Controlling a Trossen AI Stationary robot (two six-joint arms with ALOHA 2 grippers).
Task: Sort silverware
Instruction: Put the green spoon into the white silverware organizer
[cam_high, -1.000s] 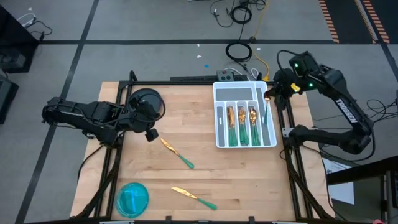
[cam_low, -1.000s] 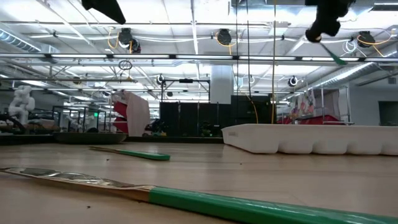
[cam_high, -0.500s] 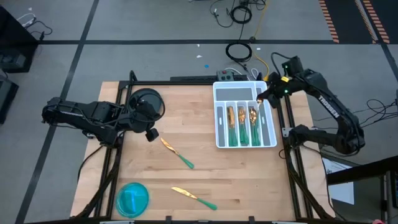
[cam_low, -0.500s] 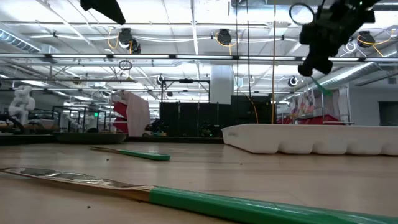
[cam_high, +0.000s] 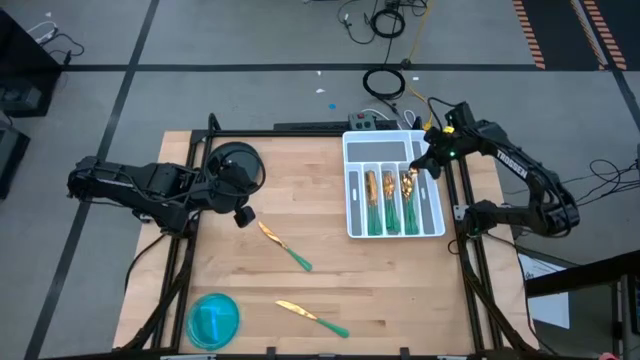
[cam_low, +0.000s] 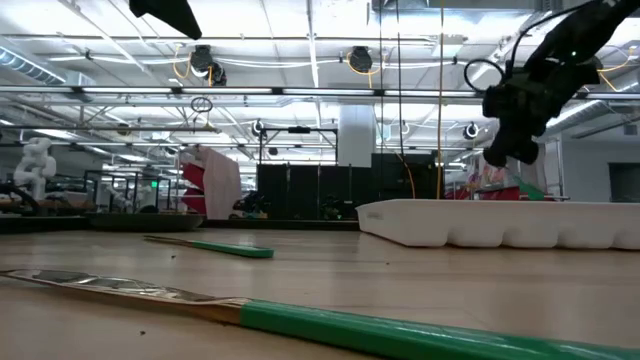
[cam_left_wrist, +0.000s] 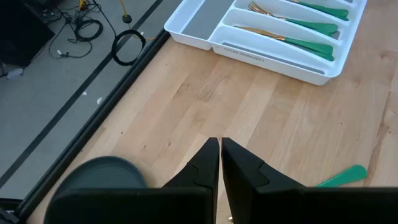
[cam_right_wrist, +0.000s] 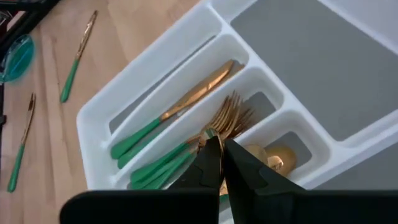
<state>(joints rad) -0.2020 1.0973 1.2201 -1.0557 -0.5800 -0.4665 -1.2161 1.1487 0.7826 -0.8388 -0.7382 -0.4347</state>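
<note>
My right gripper (cam_high: 424, 166) hangs over the right slots of the white tray (cam_high: 350, 190), shut on a piece of silverware; its green handle (cam_low: 530, 190) shows below the fingers in the low view. The tray's slots hold knives (cam_right_wrist: 186, 102), forks (cam_right_wrist: 227, 115) and spoons (cam_right_wrist: 273, 158) with gold heads and green handles. Two more pieces lie flat on the table: one (cam_high: 285, 245) mid-table, one (cam_high: 312, 317) near the front edge. My left gripper (cam_high: 243, 215) waits at the left, shut and empty above the wood (cam_left_wrist: 219, 149). My right gripper pinches the piece between its two fingertips, where a bit of gold (cam_right_wrist: 209, 132) shows. The fingers slant down from the table's far right. The green handle (cam_low: 530, 190) hangs slanting below them, down to the tray's rim. The tray wall hides whether it touches inside.
A dark round dish (cam_high: 235, 165) sits at the table's far left beside my left arm. A teal bowl (cam_high: 213, 318) stands at the near left corner. Cables and a small box (cam_high: 362, 122) lie beyond the far edge, behind the tray.
My right gripper has come down from high above the tray's far right corner to just over its right slots, shifting slightly toward the table's left and rolling as it sank. The held piece has dropped with it, its green handle now at the tray's rim.
</note>
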